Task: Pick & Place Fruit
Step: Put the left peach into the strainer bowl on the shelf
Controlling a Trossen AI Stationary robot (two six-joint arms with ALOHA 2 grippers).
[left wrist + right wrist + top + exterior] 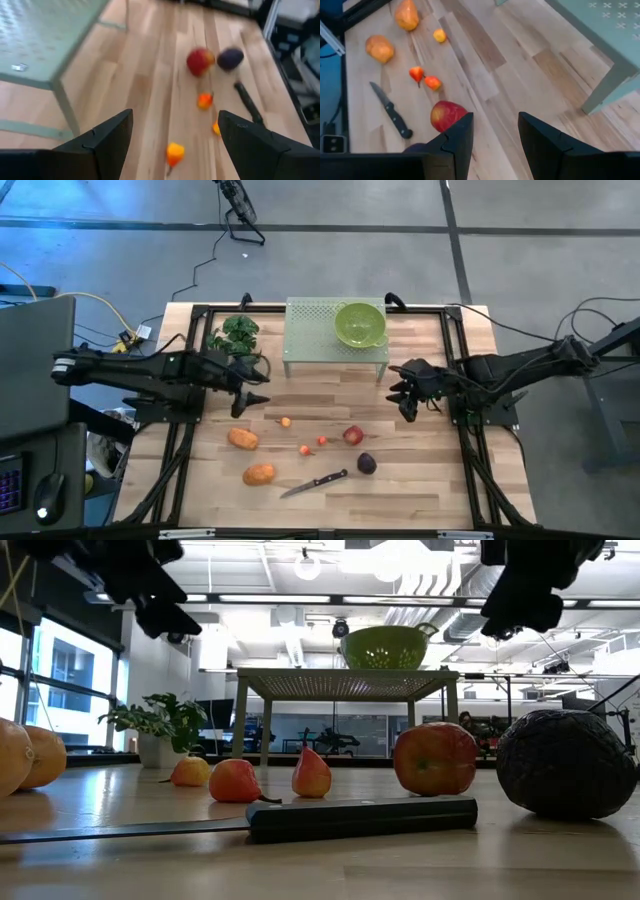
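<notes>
Overhead, seven fruits lie on the pale wooden table (420, 490): two large orange ovals (243, 439) (259, 474), one round red fruit (353, 435), one dark purple fruit (367, 464), one tiny orange fruit (286, 421), and two tiny red ones (305, 449) (322, 441), making seven in all. A black-handled knife (315, 483) lies among them. The left gripper (252, 392) hangs above the table, up and left of the tiny orange fruit, apart from it. The right gripper (404, 392) hangs near the green mesh stand (320, 330), up and right of the round red fruit.

From table height, the red fruit (434, 758) is glossy with a yellow blush, the purple one (566, 762) dull and wrinkled; both grippers hang high above, touching nothing.

Past the left wrist's own fingers (107, 140), spread wide and empty, the tiny orange fruit (174, 152) lies nearest, between them.

Past the right wrist's fingers (457, 137), partly parted and empty, the red fruit (445, 114) sits just beside one finger's outline.
</notes>
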